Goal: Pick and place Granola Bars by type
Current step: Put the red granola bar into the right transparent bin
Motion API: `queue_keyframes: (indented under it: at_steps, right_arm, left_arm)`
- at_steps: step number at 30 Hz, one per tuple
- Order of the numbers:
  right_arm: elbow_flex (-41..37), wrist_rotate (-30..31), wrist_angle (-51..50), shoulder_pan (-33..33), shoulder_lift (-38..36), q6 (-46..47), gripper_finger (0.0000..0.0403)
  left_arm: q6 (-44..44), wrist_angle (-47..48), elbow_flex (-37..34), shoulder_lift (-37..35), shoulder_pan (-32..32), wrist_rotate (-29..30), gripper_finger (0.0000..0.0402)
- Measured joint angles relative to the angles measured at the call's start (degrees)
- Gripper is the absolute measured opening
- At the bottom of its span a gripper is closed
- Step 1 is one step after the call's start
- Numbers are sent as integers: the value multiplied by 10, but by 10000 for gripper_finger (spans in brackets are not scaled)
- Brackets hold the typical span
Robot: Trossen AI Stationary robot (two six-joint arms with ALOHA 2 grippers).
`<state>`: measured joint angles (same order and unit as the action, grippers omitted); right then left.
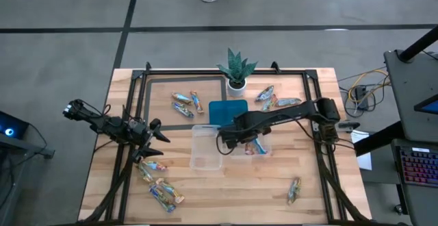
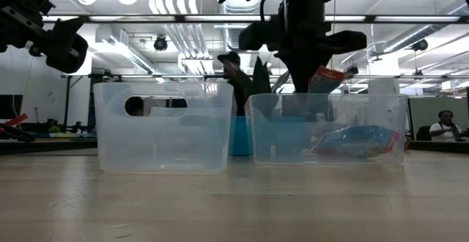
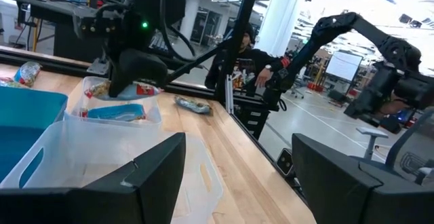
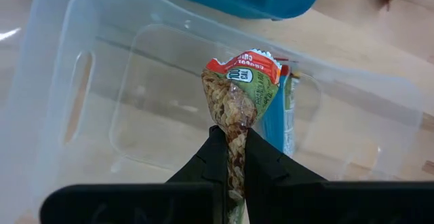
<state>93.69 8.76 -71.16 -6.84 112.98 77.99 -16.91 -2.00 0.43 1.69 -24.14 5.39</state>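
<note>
My right gripper (image 4: 230, 139) points down over the right one of two clear tubs (image 1: 250, 159), shut on a granola bar (image 4: 241, 95) in a green and orange wrapper. A blue-wrapped bar (image 2: 353, 140) lies on that tub's floor. The left tub (image 1: 204, 151) holds nothing that I can see. More bars lie loose on the table: far left (image 1: 186, 103), far right (image 1: 274, 99), near left (image 1: 161, 188), and one near right (image 1: 294, 188). My left gripper (image 1: 154, 142) waits open at the table's left, pointing level toward the tubs. My right gripper pinches the bar near its middle between its two fingers, coming from above and pointing down. The bar lies crosswise in the fingers, its orange end (image 2: 330, 74) out to the side, slightly tilted, just above the right tub's rim and clear of the tub.
A teal tray (image 1: 228, 111) stands just beyond the tubs, and a potted plant (image 1: 236, 68) at the far edge. A black frame (image 1: 144, 89) runs round the table. People sit and stand in the room behind the table.
</note>
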Motion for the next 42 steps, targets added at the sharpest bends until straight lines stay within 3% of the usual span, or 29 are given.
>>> queue_keyframes:
  at_steps: [16,28,42]
  right_arm:
    - [-143,-33,132,5,-38,13,11]
    - [-203,-45,184,9,-38,11,13]
    - [-174,-30,137,8,-46,-5,108]
  left_arm:
    - [0,0,0,0,0,0,250]
    - [0,0,0,0,0,0,250]
    - [0,0,0,0,0,0,250]
